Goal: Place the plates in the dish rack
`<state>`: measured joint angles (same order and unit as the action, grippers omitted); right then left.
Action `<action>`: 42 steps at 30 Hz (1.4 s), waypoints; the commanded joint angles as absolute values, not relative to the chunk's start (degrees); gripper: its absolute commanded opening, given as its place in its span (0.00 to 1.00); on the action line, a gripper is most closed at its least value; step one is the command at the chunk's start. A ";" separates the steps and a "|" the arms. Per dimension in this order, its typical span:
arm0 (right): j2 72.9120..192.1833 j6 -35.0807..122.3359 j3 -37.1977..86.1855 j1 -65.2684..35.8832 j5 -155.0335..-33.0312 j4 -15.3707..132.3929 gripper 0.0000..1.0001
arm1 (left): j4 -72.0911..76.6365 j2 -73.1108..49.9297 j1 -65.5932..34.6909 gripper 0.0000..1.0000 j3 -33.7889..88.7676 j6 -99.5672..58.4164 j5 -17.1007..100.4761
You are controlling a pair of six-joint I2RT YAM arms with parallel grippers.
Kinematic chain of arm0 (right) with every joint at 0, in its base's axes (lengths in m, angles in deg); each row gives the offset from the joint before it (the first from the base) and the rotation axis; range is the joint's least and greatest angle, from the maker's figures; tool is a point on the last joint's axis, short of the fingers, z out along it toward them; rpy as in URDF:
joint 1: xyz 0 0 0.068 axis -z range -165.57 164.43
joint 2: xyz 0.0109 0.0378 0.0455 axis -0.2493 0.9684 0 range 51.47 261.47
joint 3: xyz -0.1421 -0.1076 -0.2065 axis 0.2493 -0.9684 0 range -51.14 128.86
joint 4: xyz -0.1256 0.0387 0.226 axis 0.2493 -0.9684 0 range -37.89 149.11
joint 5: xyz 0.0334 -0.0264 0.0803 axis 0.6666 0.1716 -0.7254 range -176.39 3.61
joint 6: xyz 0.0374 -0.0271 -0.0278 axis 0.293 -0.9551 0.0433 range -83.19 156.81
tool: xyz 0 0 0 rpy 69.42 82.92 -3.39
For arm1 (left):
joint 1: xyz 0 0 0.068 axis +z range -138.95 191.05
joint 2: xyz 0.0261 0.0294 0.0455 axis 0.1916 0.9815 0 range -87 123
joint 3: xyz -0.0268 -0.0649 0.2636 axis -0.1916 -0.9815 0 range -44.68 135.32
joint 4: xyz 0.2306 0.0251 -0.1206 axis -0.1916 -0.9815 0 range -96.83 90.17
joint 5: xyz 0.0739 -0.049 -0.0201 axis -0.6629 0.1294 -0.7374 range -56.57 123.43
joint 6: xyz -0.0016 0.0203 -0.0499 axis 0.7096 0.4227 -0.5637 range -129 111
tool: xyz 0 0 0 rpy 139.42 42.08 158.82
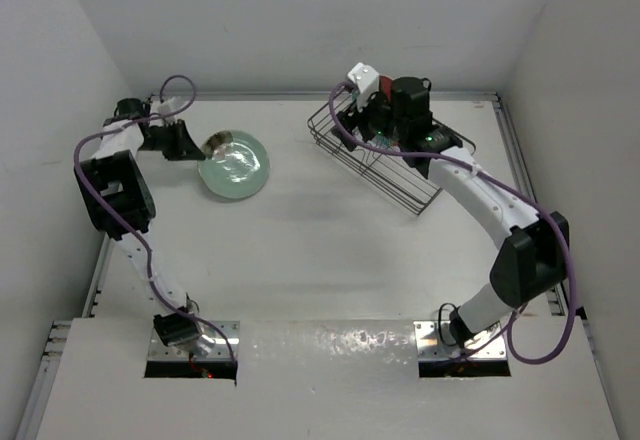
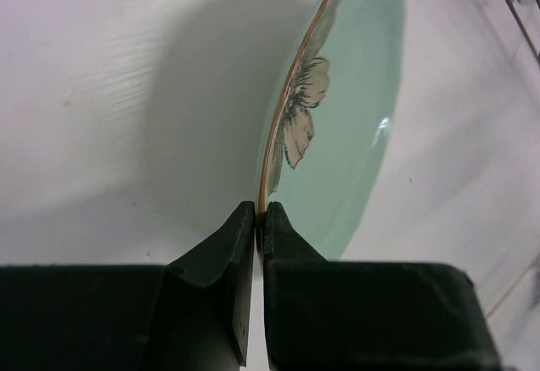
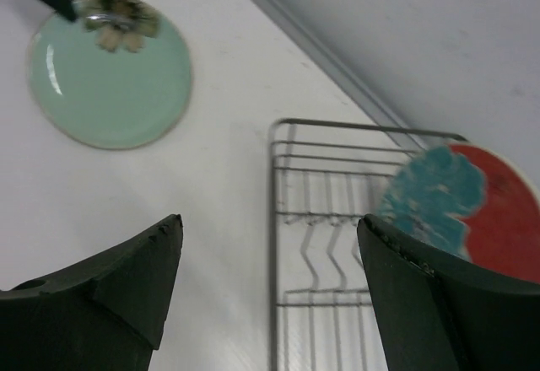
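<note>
Mint plate [image 2: 346, 135] pinched by outstretched left tool [image 2: 260, 211]; right tool [image 3: 268, 223] spread, seemingly above rack [image 3: 321, 217]

Two plates [image 3: 110, 72] [image 3: 472, 207], one dish rack [image 3: 272, 236]

Bare table [image 1: 300, 250] between mint plate [image 1: 236, 167] and dish rack [image 1: 405, 188]; right arm [image 1: 490, 200] over rack.

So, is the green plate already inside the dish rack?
No, the green plate is well apart from the dish rack, its rim pinched by the left gripper.
</note>
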<state>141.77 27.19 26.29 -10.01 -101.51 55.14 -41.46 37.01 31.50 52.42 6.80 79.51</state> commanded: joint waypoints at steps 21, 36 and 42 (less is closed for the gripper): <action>161.15 36.64 35.26 -18.35 -116.27 62.09 0.80 | -70.23 15.31 11.66 0.00 59.47 43.56 89.85; 164.76 44.81 35.17 -20.81 -119.44 63.94 0.00 | -68.13 15.13 10.26 0.00 59.47 41.55 92.06; 159.58 42.44 35.08 -20.55 -116.02 63.23 0.00 | -59.78 14.52 10.43 0.39 59.56 30.76 88.36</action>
<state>165.83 43.27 33.52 -20.79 -119.01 59.84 -64.43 18.23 10.88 56.59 39.38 84.34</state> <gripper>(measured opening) 0.111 0.318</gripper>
